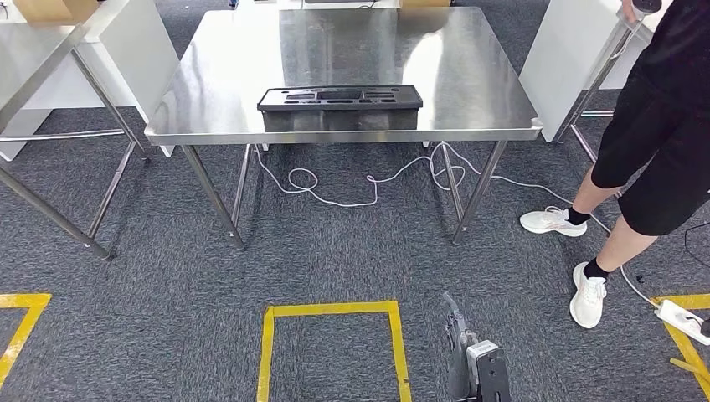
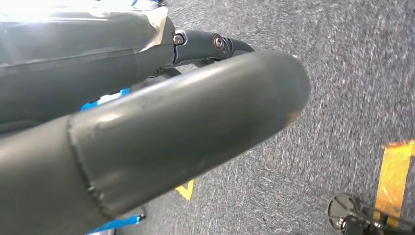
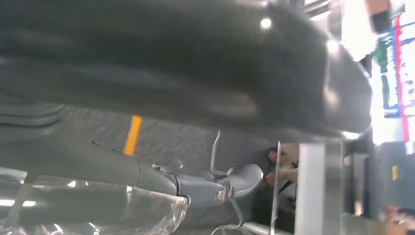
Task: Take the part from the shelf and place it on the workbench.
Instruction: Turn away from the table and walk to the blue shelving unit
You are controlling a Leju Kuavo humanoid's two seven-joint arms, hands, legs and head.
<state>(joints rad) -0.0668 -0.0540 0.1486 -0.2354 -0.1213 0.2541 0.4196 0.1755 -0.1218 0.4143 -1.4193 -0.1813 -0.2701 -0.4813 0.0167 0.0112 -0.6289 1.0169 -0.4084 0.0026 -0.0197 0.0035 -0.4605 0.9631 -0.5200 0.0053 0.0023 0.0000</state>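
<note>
One black part (image 1: pixel 339 98) lies at frame centre on the steel worktop (image 1: pixel 469 75); both robot hands are empty, right robot hand (image 1: pixel 475 362) low.

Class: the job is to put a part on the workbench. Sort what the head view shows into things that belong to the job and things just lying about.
Job:
black part
steel workbench
right hand

Lying about:
white cable
yellow floor square
power strip
person standing by
side tables

The right hand (image 1: pixel 469 356) sits at the lower right of the head view, fingers pointing up the frame. The left hand (image 2: pixel 161 142) crosses its wrist picture from the left, thick thumb foremost. Neither hand grips anything.
</note>
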